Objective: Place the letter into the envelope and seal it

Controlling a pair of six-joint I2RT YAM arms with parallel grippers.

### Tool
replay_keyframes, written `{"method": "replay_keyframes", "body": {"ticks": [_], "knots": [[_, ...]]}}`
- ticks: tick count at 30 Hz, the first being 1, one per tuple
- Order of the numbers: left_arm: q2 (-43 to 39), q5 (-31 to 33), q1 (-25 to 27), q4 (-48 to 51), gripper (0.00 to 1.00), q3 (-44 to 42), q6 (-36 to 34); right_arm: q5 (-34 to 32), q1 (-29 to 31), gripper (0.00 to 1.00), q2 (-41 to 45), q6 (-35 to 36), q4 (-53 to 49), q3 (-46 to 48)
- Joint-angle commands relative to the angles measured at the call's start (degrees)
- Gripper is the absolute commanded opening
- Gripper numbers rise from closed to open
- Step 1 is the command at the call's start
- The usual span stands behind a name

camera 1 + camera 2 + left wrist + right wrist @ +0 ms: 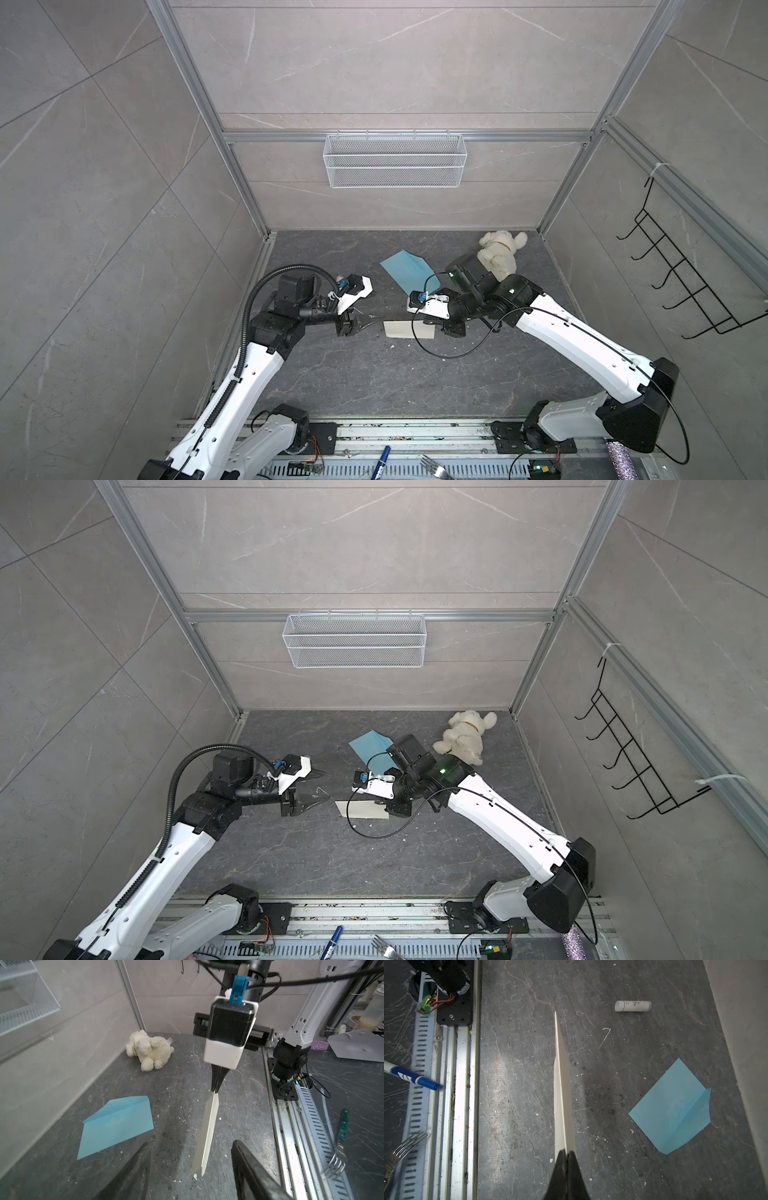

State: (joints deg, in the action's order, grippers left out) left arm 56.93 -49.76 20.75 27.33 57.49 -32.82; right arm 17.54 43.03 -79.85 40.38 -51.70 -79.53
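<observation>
Currently, in both top views, find letter [409,330] pinched at one end by right gripper [434,327], jaws shut on it; left gripper [374,324] jaws apart, near the free end, not touching. Note envelope [409,268] flat on table [374,374] behind, well apart. From left wrist, see folded letter [207,1132] edge-on between spread fingers [133,1172]; probably kept upright to slide in thin edge first. From right wrist, confirm right gripper [566,1155] clamping letter's near end; envelope [672,1109] off to one side, flap state unclear.
</observation>
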Motion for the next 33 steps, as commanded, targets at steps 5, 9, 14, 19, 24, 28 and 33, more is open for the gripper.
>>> {"method": "replay_keyframes", "body": {"ticks": [5, 9, 14, 19, 24, 28, 33], "knots": [[7.52, 5.4, 5.7, 12.09, 0.61, 6.04, -6.28, -0.62, 0.65, 0.0, -0.87, 1.54, -0.38, -1.01], [10.87, 5.33, 7.2, 13.01, 0.59, 7.97, -6.85, -0.21, 0.8, 0.0, -1.31, 1.46, 0.32, -0.86], [14.18, 6.54, 9.51, 12.98, 0.53, 8.99, -7.56, -0.2, 1.05, 0.0, -1.73, 1.32, 0.7, -0.85], [17.35, 5.7, 10.9, 12.98, 0.46, 10.15, -7.97, 0.09, 1.09, 0.0, -1.57, 1.37, 1.6, -0.36], [19.77, 4.88, 11.89, 13.0, 0.38, 11.14, -8.18, 0.2, 1.02, 0.0, -1.54, 1.28, 2.04, -0.11], [20.93, 5.07, 12.11, 12.82, 0.33, 11.25, -8.23, 0.62, 1.08, 0.0, -1.48, 1.28, 2.65, -0.01], [19.01, 5.11, 12.03, 9.97, 0.29, 9.13, -7.84, 0.86, 1.09, 0.0, -0.73, 1.04, 3.69, 0.84]]}}
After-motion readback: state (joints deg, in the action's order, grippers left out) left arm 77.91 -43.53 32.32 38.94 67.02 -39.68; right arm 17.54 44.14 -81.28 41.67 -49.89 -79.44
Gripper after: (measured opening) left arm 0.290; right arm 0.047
